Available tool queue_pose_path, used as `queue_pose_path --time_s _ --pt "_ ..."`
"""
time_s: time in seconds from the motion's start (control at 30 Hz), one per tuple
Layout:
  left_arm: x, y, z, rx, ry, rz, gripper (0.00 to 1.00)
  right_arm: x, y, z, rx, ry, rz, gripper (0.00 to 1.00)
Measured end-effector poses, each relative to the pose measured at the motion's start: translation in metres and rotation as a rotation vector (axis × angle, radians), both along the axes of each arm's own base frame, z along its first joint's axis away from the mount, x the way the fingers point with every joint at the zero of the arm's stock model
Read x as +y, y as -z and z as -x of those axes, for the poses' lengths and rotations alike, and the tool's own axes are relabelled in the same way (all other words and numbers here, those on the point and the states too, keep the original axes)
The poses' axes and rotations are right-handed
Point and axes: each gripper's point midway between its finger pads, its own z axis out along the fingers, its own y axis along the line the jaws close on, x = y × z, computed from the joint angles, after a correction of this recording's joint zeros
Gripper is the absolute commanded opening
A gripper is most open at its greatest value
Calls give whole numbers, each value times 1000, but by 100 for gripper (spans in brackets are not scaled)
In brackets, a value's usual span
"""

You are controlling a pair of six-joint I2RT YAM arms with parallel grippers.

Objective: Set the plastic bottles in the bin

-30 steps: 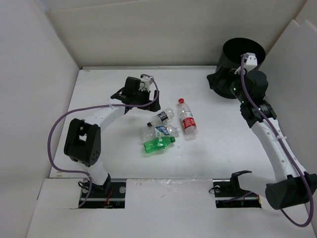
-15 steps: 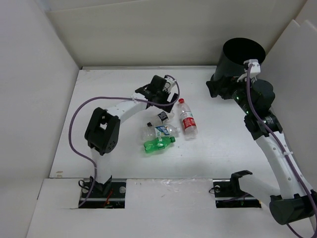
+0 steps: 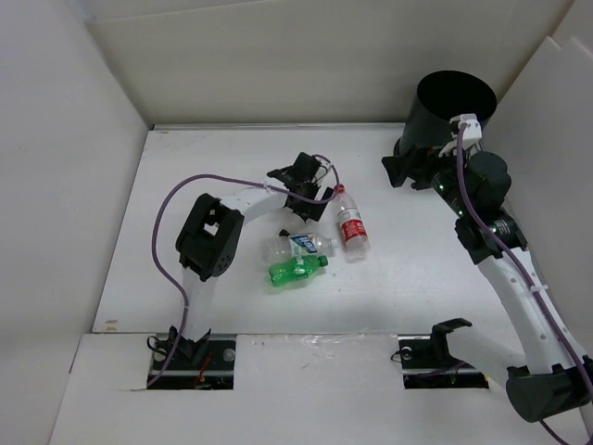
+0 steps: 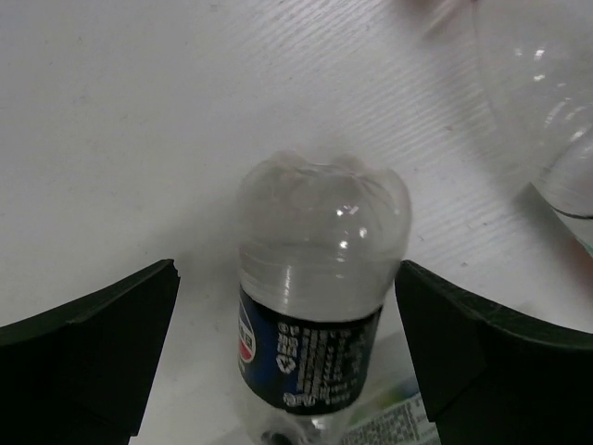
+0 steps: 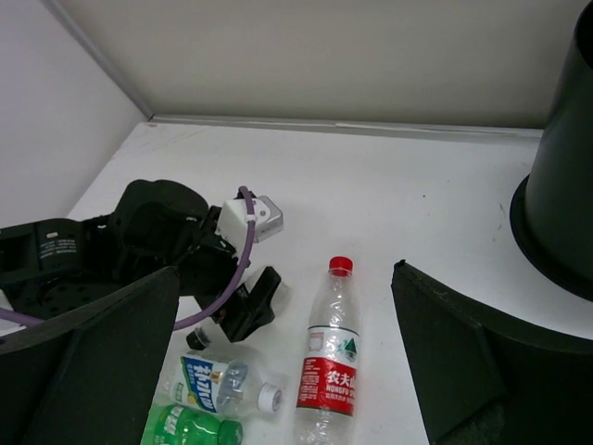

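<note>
My left gripper [image 3: 309, 197] is open and low over the dark-labelled clear bottle [image 4: 320, 306]. The bottle lies on the table between my two fingers [image 4: 93, 362] with a gap on each side. In the top view the gripper hides most of this bottle. The red-capped bottle [image 3: 350, 225] lies just right of it and also shows in the right wrist view [image 5: 331, 362]. The blue-white-labelled bottle [image 3: 301, 246] and the green bottle [image 3: 296, 270] lie nearer the front. My right gripper [image 3: 408, 171] is open and empty, in the air beside the black bin [image 3: 454, 107].
White walls enclose the table on the left, back and right. The bin stands in the far right corner, its flared base [image 5: 556, 241] near my right fingers. The left arm's purple cable [image 3: 167, 232] loops over the left half of the table.
My left gripper swung right from the back left of the table and came down over the dark-labelled bottle. My right gripper barely moved and stayed high to the left of the bin.
</note>
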Motion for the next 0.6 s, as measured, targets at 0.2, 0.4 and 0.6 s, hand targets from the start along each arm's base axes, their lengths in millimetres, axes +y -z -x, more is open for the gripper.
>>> queue_pose_path --time_s 0.2,0.4,0.6 --pt "11 25 -12 5 -101 -27 91 6 3 2 8 -16 3 100" --pt "22 25 -24 -1 -176 -7 48 24 5 10 7 -65 12 100" --pt "25 20 -42 -25 -226 6 0 37 7 13 9 -94 26 100"
